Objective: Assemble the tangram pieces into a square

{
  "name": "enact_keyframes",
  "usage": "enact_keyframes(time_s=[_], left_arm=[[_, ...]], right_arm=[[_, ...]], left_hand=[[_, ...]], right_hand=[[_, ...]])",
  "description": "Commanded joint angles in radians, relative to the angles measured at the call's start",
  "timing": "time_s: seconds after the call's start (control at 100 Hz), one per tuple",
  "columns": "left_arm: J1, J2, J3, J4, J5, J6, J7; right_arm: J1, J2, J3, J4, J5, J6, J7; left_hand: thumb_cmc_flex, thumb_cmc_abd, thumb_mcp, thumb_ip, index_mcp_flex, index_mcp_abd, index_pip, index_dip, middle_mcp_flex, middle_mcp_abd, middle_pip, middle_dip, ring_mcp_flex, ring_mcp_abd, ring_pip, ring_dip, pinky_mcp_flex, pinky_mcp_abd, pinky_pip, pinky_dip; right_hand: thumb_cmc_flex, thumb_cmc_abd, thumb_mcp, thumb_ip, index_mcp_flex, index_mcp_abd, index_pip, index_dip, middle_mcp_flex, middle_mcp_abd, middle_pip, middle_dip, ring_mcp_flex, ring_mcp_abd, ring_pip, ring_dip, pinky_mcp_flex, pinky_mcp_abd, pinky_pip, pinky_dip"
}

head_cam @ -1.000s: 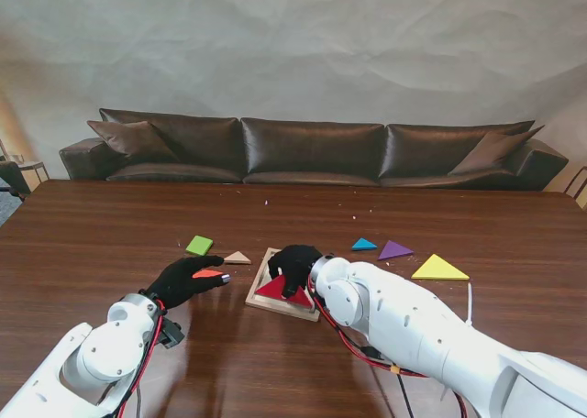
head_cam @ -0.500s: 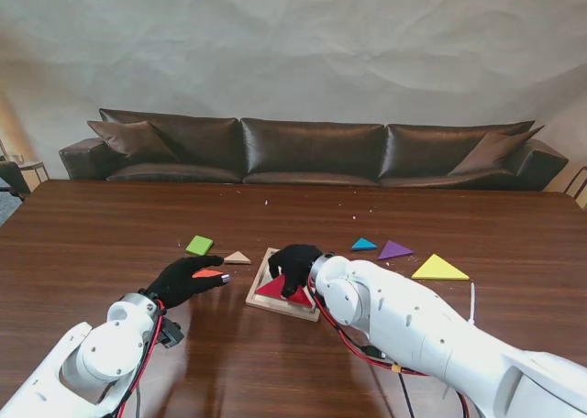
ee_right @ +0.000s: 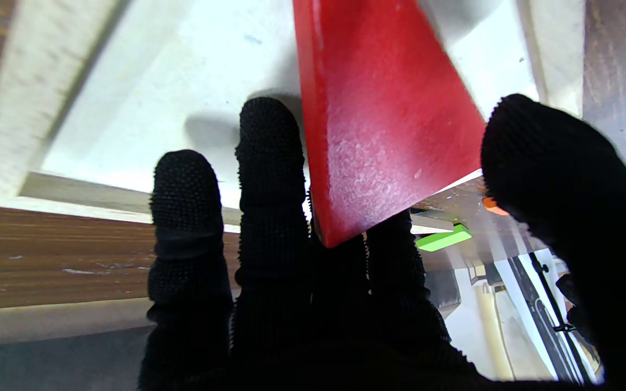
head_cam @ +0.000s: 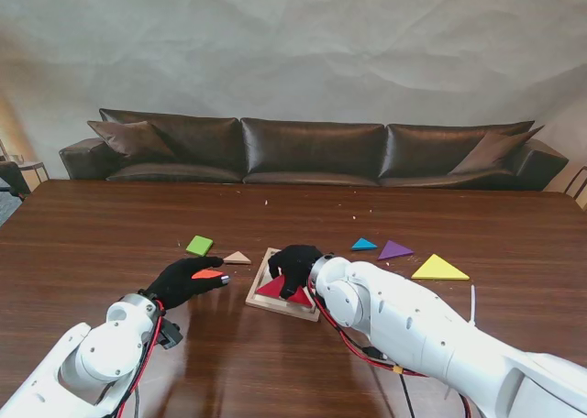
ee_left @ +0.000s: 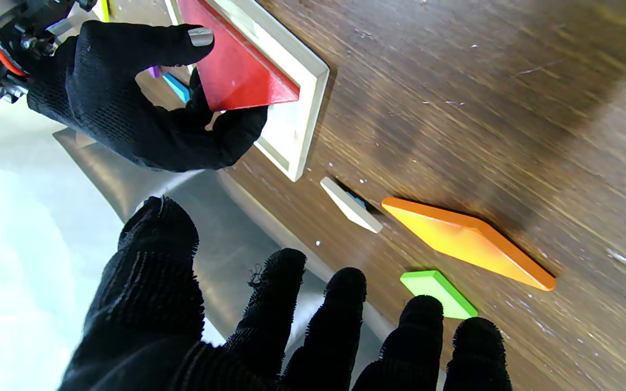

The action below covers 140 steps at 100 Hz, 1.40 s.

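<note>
The wooden tray [head_cam: 264, 302] lies near the middle of the table. My right hand [head_cam: 295, 264] is over it, shut on a big red triangle [head_cam: 274, 288], thumb on one side and fingers on the other. The right wrist view shows the red triangle [ee_right: 383, 125] tilted over the tray's pale floor [ee_right: 182, 81]. My left hand [head_cam: 183, 278] is open to the left of the tray, fingers spread just over an orange parallelogram [ee_left: 468, 241] that lies flat on the table. A green square [head_cam: 199, 245] and a small tan triangle [head_cam: 238, 257] lie just beyond it.
Right of the tray lie a blue triangle [head_cam: 364, 245], a purple triangle [head_cam: 395, 249] and a yellow triangle [head_cam: 439, 269]. A dark sofa [head_cam: 312, 148] stands past the table's far edge. A white cable [head_cam: 471, 299] lies by my right arm.
</note>
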Motion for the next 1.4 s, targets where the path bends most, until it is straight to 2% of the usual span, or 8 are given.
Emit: enact_keyframes(time_s=[0.0,0.32,0.5,0.97,1.39], left_arm=[[0.005,0.001,-0.002,-0.007,0.001,0.004,-0.020],[0.009,0.003,-0.006,-0.014,0.007,0.007,-0.026],[0.007,0.005,-0.009,-0.013,0.012,0.005,-0.035],[0.009,0.007,-0.012,-0.020,0.023,0.011,-0.042],[0.016,0.007,-0.017,-0.026,0.027,0.010,-0.041]], right_arm=[[-0.018,0.006,-0.003,0.000,-0.005,0.004,0.021],[-0.020,0.015,-0.007,-0.017,-0.029,0.021,0.021],[-0.021,0.018,-0.010,-0.021,-0.031,0.029,0.029],[-0.023,0.015,-0.011,-0.014,-0.038,0.021,0.012],[-0.056,0.038,0.016,-0.081,-0.051,0.045,0.024]], left_hand=[[0.006,0.027,-0.015,0.021,0.005,0.000,0.000,-0.003,0.023,0.000,-0.002,0.012,0.006,-0.007,0.003,0.009,0.002,-0.018,-0.003,0.002],[0.006,0.027,-0.016,0.021,0.005,0.002,-0.001,-0.003,0.023,0.002,-0.001,0.012,0.005,-0.006,0.002,0.009,0.003,-0.017,-0.003,0.001],[0.007,0.026,-0.016,0.021,0.006,0.001,0.000,-0.003,0.024,0.003,-0.001,0.012,0.008,-0.005,0.004,0.009,0.003,-0.016,-0.003,0.001],[0.006,0.028,-0.016,0.021,0.004,-0.001,-0.001,-0.003,0.020,0.002,-0.003,0.012,0.008,-0.008,0.004,0.009,0.004,-0.017,-0.003,0.001],[0.005,0.028,-0.017,0.021,0.003,0.000,-0.001,-0.003,0.020,0.003,-0.002,0.012,0.008,-0.007,0.004,0.009,0.004,-0.017,-0.003,0.001]], right_hand=[[-0.047,0.027,-0.010,0.007,-0.042,0.012,-0.003,-0.023,-0.060,0.069,-0.082,-0.089,-0.035,0.009,0.005,-0.006,-0.134,0.010,-0.012,-0.013],[-0.108,0.108,-0.057,0.006,-0.140,0.010,-0.036,-0.047,-0.201,0.077,-0.107,-0.107,-0.167,0.047,-0.060,-0.039,-0.243,0.029,-0.058,-0.025],[-0.123,0.122,-0.067,0.010,-0.164,0.014,-0.036,-0.052,-0.249,0.081,-0.099,-0.110,-0.215,0.055,-0.064,-0.052,-0.270,0.028,-0.066,-0.024],[-0.119,0.116,-0.059,0.009,-0.085,0.009,0.005,-0.021,-0.181,0.069,-0.059,-0.097,-0.134,0.012,0.045,-0.024,-0.217,-0.004,-0.009,-0.005],[-0.113,0.120,-0.057,0.010,-0.047,0.013,0.012,0.013,-0.144,0.070,-0.054,-0.087,-0.064,-0.005,0.099,-0.007,-0.165,0.002,0.038,0.011]])
